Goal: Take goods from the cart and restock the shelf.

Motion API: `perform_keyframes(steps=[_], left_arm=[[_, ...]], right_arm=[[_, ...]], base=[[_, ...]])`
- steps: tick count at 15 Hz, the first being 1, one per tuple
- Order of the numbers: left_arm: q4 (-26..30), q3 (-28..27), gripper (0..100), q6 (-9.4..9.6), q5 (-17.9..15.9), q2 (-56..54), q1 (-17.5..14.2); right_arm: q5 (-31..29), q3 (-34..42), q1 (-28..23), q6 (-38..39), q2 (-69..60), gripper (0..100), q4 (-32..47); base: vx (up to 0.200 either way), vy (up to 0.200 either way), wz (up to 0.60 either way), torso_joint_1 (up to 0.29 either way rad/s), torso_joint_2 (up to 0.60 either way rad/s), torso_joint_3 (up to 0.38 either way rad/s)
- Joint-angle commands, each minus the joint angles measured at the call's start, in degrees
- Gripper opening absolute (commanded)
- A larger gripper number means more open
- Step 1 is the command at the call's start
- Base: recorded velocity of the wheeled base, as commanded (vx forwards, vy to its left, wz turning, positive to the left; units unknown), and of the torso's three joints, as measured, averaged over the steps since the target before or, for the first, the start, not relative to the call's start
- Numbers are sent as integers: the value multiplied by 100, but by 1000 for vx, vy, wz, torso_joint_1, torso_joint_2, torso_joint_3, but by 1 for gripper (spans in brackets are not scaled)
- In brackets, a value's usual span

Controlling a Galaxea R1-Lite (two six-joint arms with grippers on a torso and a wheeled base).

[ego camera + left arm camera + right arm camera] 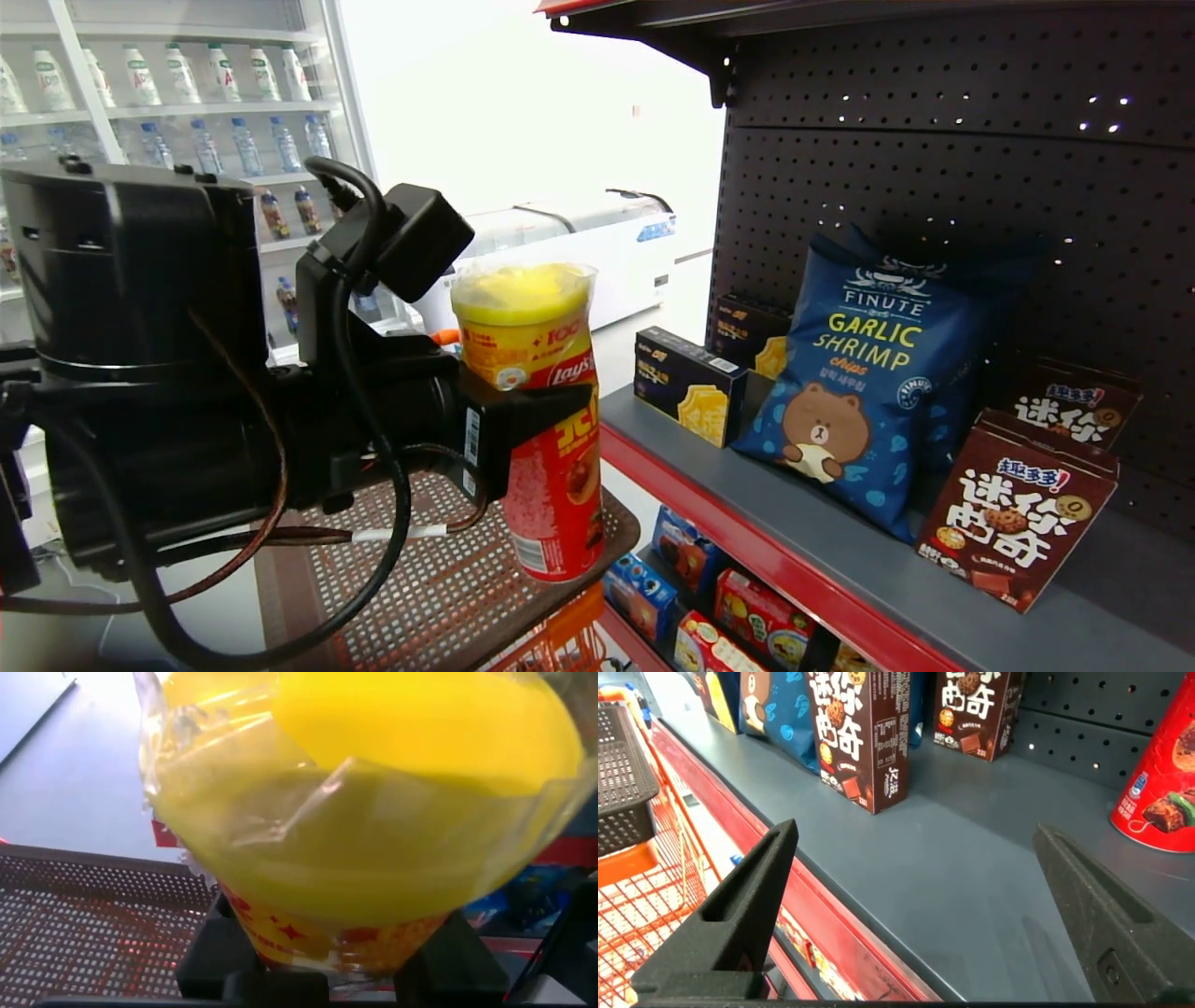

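My left gripper (pixel 551 411) is shut on a tall chips can (pixel 546 420) with a yellow lid and red body, held upright above the cart's perforated tray (pixel 439 588), left of the shelf. From the left wrist the can's yellow lid (pixel 374 812) looms close, with the black fingers (pixel 224 952) clamped on either side of the body. My right gripper (pixel 915 905) hangs open over the grey shelf board (pixel 971 868), nothing between its fingers. The shelf (pixel 840 532) has a red front edge.
On the shelf stand dark blue boxes (pixel 689 385), a blue garlic shrimp chips bag (pixel 864 383) and brown cookie boxes (pixel 1018 509). A red can (pixel 1162 784) stands farther along the board. More snacks (pixel 728 607) fill the lower shelf. The orange cart basket (pixel 645 887) lies beside the shelf.
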State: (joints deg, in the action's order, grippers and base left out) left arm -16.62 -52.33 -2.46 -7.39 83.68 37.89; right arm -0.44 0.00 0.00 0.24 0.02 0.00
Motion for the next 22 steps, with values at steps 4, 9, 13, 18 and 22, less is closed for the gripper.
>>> perform_keyframes(steps=[4, 9, 13, 18, 22], left_arm=[[-8, 136, 0, 0, 0, -159, 78], [0, 145, 0, 0, 0, -150, 61], [0, 145, 0, 0, 0, -150, 70], [0, 127, 0, 9, 27, -167, 421], [132, 145, 0, 9, 36, -299, 632]], right_arm=[[0, 0, 0, 2, -2, 100, 0], [0, 0, 0, 2, -2, 100, 0], [0, 0, 0, 2, -2, 100, 0], [0, 0, 0, 2, -2, 100, 0], [0, 0, 0, 2, -2, 100, 0]], base=[[0, 0, 0, 0, 0, 0], [0, 0, -240, 1, 1, 0], [0, 0, -600, 1, 2, 5], [0, 0, -600, 0, 0, 2], [0, 0, -600, 1, 4, 4]])
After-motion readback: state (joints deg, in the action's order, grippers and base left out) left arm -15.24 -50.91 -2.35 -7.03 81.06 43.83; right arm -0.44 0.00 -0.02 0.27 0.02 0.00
